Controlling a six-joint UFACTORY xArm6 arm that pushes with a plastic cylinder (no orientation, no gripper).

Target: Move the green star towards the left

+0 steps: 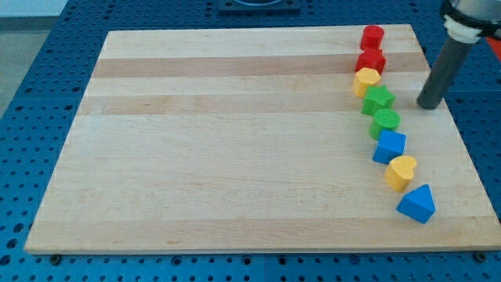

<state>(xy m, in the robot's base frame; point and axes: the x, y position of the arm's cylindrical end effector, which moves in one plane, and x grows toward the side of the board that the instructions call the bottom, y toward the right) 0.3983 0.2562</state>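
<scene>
just right of the green star (pixel 378 99) on the wooden tabletop (pixel 235 157), my tip (pixel 428 106) stands apart from it; no pincer shows, so its state cannot be told.

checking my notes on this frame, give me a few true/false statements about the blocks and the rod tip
1. My tip is to the view's right of the green star. True.
2. My tip touches the green star. False: bare board shows between them.
3. The blocks form a line along the board's right side. True.
4. The blue triangle is the topmost block. False: it is lowest; a red block is topmost.
5. A yellow heart lies just above the blue triangle. True.
</scene>
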